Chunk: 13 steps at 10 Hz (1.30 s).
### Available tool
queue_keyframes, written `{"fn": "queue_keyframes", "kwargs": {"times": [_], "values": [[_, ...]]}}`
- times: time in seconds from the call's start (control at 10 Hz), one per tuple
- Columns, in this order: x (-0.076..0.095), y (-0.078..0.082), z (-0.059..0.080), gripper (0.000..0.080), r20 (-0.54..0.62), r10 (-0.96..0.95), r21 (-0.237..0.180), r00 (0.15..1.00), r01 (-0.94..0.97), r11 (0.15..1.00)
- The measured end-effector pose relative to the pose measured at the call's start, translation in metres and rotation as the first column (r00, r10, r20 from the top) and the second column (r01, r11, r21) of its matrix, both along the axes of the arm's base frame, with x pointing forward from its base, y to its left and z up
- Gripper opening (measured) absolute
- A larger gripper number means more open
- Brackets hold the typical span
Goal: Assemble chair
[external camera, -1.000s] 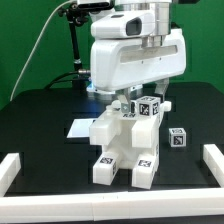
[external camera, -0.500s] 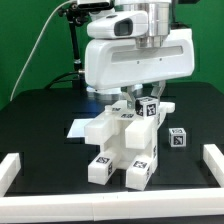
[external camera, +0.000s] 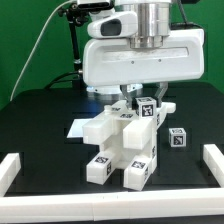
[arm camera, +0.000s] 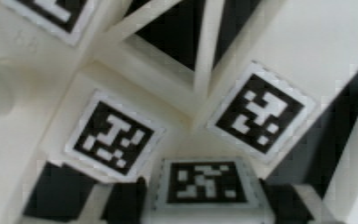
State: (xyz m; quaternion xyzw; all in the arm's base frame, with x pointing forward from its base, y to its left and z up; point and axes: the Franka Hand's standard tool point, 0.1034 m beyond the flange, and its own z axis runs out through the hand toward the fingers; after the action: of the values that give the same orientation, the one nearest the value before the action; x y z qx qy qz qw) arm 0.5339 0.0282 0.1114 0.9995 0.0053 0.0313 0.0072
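Note:
The chair (external camera: 120,142) stands in the middle of the black table as one joined white structure, with tagged feet at the front and a tagged block at its top right. My gripper (external camera: 137,96) hangs straight above that top and reaches down onto it. In the wrist view a white block with a square tag (arm camera: 202,186) fills the gap of my gripper (arm camera: 197,196). The dark fingers (arm camera: 66,192) lie against both of its sides, shut on it. Two more tagged faces of the chair (arm camera: 261,108) show beyond.
A small loose tagged cube (external camera: 177,139) lies on the table at the exterior view's right of the chair. The marker board (external camera: 76,127) lies flat behind the chair's left side. White border rails (external camera: 14,170) edge the table on the left and right.
The jaws have closed from wide open onto the chair's top block. The chair's feet have shifted slightly toward the exterior view's left.

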Motion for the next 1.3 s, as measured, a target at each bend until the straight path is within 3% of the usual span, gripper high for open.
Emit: {"fn": "queue_keyframes", "kwargs": {"times": [0.6,1.0,1.3], "values": [[0.0012,-0.0004,0.0007,0.0285,0.0,-0.426,0.043,0.905,0.425,0.904],[0.0016,0.0015,0.0011,0.0285,-0.012,-0.629,0.065,0.778,0.628,0.775],[0.002,0.0026,0.0013,0.0285,-0.033,-0.772,0.085,0.635,0.771,0.631]]}}
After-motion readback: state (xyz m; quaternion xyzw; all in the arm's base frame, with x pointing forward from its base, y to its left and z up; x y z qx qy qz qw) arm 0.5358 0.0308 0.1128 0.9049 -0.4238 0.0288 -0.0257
